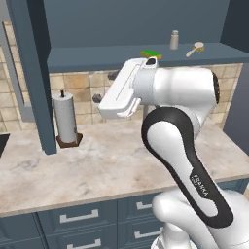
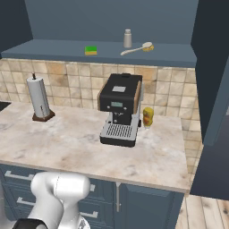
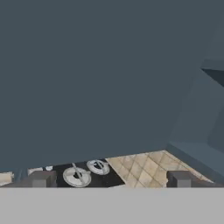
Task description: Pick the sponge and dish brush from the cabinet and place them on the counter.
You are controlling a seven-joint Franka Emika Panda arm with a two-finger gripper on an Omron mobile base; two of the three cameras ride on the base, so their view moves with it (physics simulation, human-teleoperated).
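The green and yellow sponge point(image 1: 151, 53) point(image 2: 91, 50) lies flat on the floor of the open dark blue cabinet point(image 1: 97, 56) point(image 2: 53, 48). To its right on the same shelf rests the dish brush point(image 1: 195, 48) point(image 2: 137, 48), handle pointing left. My gripper point(image 1: 105, 86) hangs above the beige counter point(image 1: 97, 163) point(image 2: 67, 138), below the shelf edge and left of the sponge, pointing left. It is open and holds nothing. In the hand view the gripper point(image 3: 111, 179) faces dark blue cabinet panelling, its fingertips point(image 3: 41, 178) far apart.
A grey shaker point(image 1: 174, 40) point(image 2: 128, 38) stands beside the brush. On the counter stand a paper towel holder point(image 1: 64, 119) point(image 2: 38, 99), a black coffee machine point(image 2: 120, 109) and a small yellow item point(image 2: 148, 116). Open cabinet doors point(image 1: 29, 73) point(image 2: 212, 76) flank the shelf. Stove burners point(image 3: 76, 176) lie ahead of the hand.
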